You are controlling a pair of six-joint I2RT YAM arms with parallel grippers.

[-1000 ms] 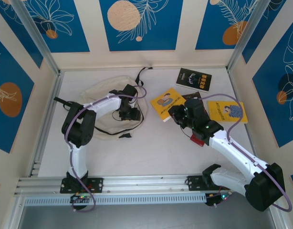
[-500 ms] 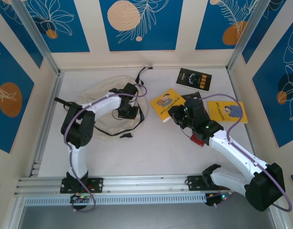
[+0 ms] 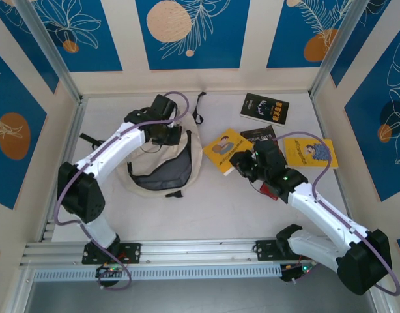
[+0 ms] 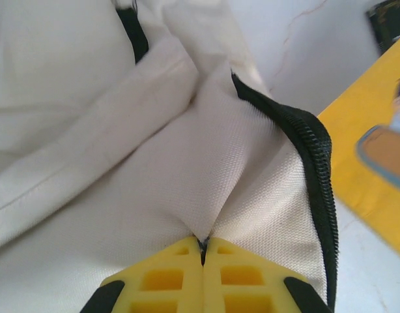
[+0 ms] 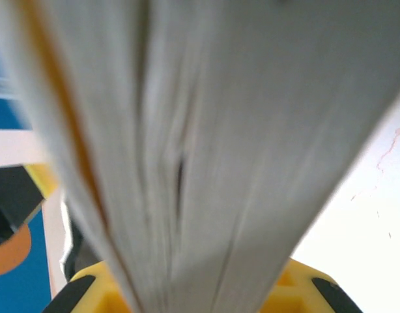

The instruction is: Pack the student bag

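Since a second ago the left gripper point(image 3: 169, 134) has pinched tight on canvas beside the zipper point(image 4: 311, 163) and hauled the student bag point(image 3: 195, 155), on the left of the table point(image 3: 206, 208), open, likely holding its mouth for loading. The right gripper point(image 3: 243, 163) clamps a yellow book point(image 3: 223, 147) just beside the bag, whose raised rim stands between; a black book point(image 3: 265, 107) and a second yellow book point(image 3: 311, 153) lie beyond.

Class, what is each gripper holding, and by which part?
Left gripper: student bag, cream fabric beside the zipper. Right gripper: yellow book, by its edge.
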